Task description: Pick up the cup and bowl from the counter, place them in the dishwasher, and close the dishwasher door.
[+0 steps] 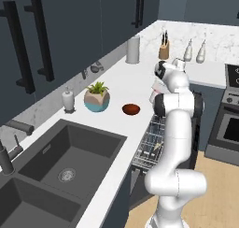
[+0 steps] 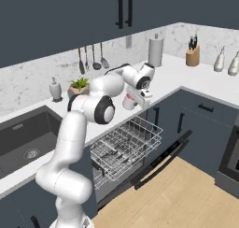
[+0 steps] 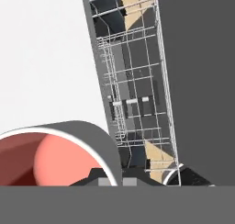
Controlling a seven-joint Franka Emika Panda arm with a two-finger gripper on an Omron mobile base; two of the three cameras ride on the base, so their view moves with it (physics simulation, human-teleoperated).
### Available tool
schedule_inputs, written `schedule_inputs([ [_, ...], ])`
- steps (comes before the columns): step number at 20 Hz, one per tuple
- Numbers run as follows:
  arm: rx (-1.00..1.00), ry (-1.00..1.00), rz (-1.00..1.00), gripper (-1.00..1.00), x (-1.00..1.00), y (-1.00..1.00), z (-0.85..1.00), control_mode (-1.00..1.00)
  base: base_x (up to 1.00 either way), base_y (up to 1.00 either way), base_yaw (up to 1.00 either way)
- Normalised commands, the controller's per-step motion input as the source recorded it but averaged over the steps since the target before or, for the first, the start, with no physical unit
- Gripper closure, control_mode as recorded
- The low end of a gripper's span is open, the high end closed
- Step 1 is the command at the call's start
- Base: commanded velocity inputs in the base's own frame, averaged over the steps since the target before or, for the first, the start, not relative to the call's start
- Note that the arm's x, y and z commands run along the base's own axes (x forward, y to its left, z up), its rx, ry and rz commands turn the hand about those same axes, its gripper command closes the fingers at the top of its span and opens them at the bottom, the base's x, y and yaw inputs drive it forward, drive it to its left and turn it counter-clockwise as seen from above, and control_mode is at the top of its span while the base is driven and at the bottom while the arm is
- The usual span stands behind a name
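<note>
The cup point(image 3: 55, 154) is gripped by the claw point(image 2: 132, 101), closed on its rim above the counter point(image 1: 126, 89) edge. The bowl point(image 1: 131, 109) lies beside; the dishwasher point(image 2: 126, 145) rack stands below.

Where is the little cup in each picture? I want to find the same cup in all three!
Left base view: the cup peeks out just left of the white arm, by the counter's edge.
Right base view: it sits mid-picture under the gripper, above the dishwasher rack.
Hand view: its red inside fills the bottom left corner.
Shared landmark: the wire rack, right beside the cup in all three views.
</note>
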Motion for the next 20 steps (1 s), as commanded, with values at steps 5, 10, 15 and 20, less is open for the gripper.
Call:
schedule_inputs([
  [5, 0.05, -0.15, -0.07, 1.0, -1.0, -0.47, -0.42, -1.0, 0.0, 0.0, 0.0],
  [10, 0.04, -0.04, -0.05, 1.0, -0.84, -0.16, -0.78, -1.0, 0.0, 0.0, 0.0],
  [15, 0.15, 0.0, -0.03, 1.0, -0.1, 0.01, -0.9, -1.0, 0.0, 0.0, 0.0],
  [20, 0.18, 0.0, -0.03, 1.0, 0.31, 0.08, -0.7, -1.0, 0.0, 0.0, 0.0],
])
